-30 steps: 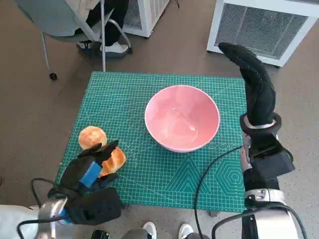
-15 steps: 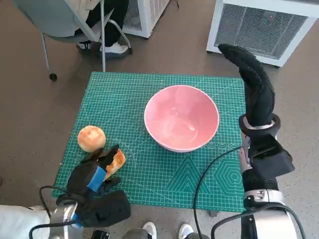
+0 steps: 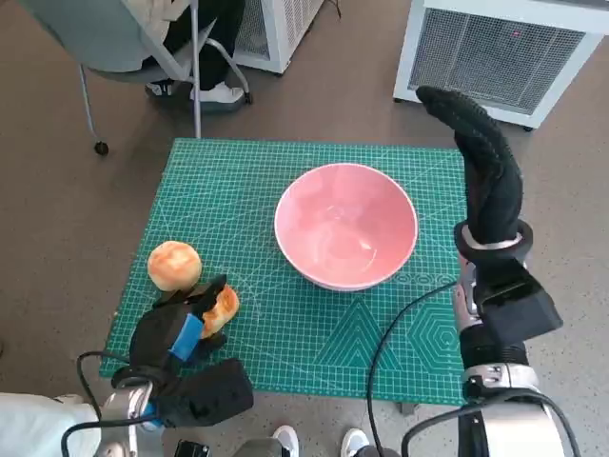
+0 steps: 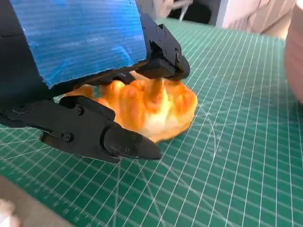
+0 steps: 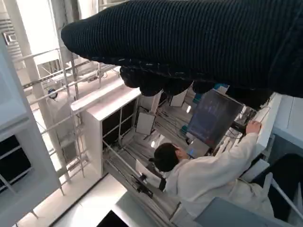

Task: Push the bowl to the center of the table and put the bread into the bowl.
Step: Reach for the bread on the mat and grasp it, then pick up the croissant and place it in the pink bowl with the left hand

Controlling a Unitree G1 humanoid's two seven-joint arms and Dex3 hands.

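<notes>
Left hand (image 3: 181, 328) grips a bread piece (image 4: 147, 106) at the mat's (image 3: 285, 181) near-left corner — fingers closed around it. A second bun (image 3: 175, 265) lies just beyond. Bowl (image 3: 346, 225) sits mid-table. Right hand (image 3: 481, 162) — raised beside the bowl, fingers extended, holding nothing.

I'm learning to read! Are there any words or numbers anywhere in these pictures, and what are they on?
No words or numbers can be read.
Green mat: only grid lines and shapes; any fine print is too small.
Bowl, bread, blue tape on left hand: plain.
</notes>
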